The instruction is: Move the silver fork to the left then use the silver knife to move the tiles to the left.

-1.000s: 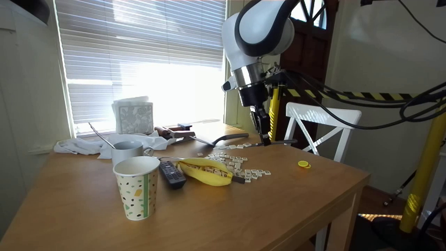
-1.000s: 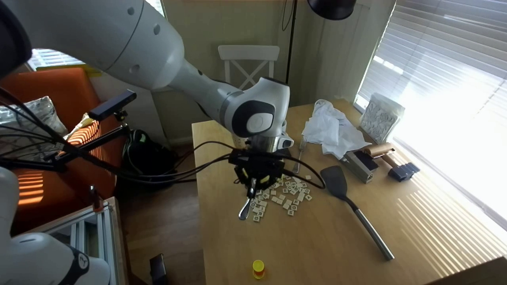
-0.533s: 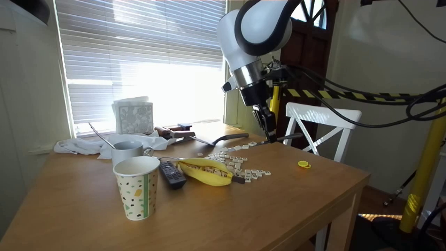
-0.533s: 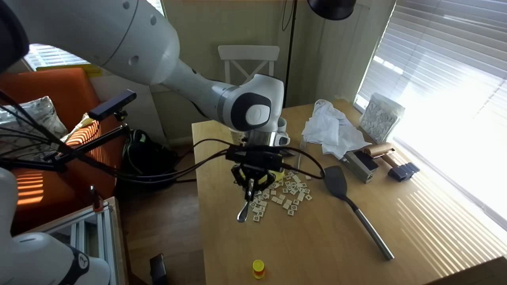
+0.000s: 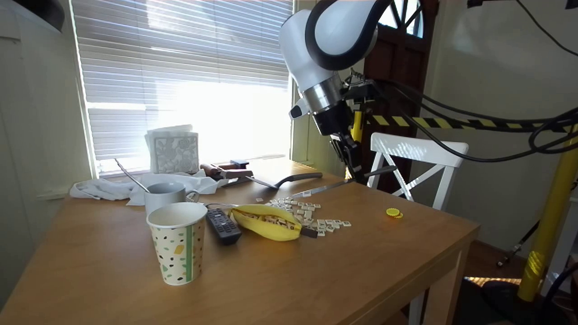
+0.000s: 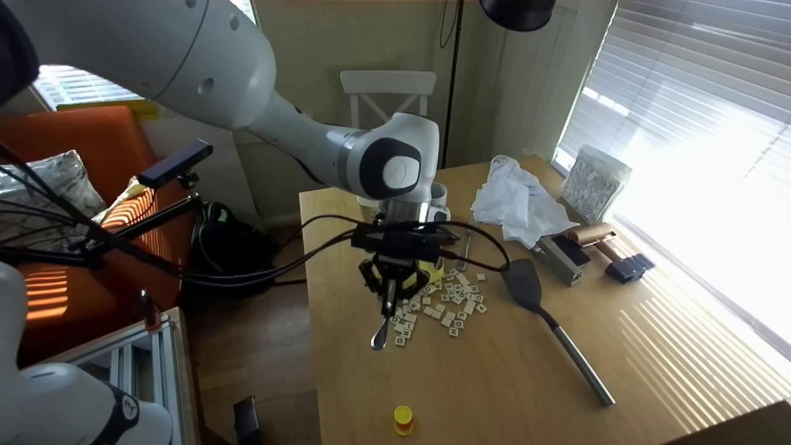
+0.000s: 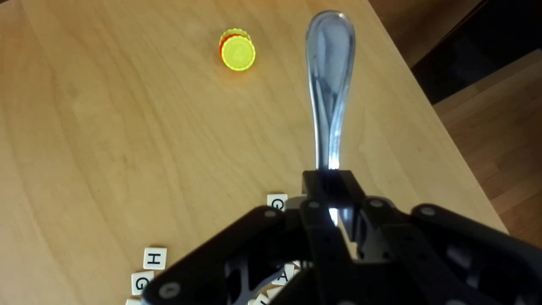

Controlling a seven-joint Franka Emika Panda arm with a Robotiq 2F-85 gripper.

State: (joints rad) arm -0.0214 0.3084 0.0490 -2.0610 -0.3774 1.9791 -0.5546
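My gripper [image 5: 358,177] is shut on the silver knife [image 5: 324,187] and holds it tilted above the table. The knife's rounded handle end [image 7: 330,55] points away from the jaws in the wrist view; its blade is hidden there. In an exterior view the blade slopes down behind the tiles [image 5: 309,212], with a single tile on or against it. The tiles also lie spread in an exterior view [image 6: 448,320], beside and beyond the gripper [image 6: 388,306]. The silver fork [image 6: 467,248] lies on the table between the tiles and a white cloth, partly crossed by a cable.
A yellow banana pouch [image 5: 271,232] with tiles inside lies by a remote [image 5: 224,225]. A paper cup [image 5: 178,248] and a mug [image 5: 163,198] stand nearby. A black spatula [image 6: 524,285] lies beside the tiles. A yellow capped piece [image 6: 403,415] stands near the table's end.
My gripper has moved slightly right in an exterior view and tilted, raising the knife's handle. Several tiles that showed along the blade no longer show there, except one.
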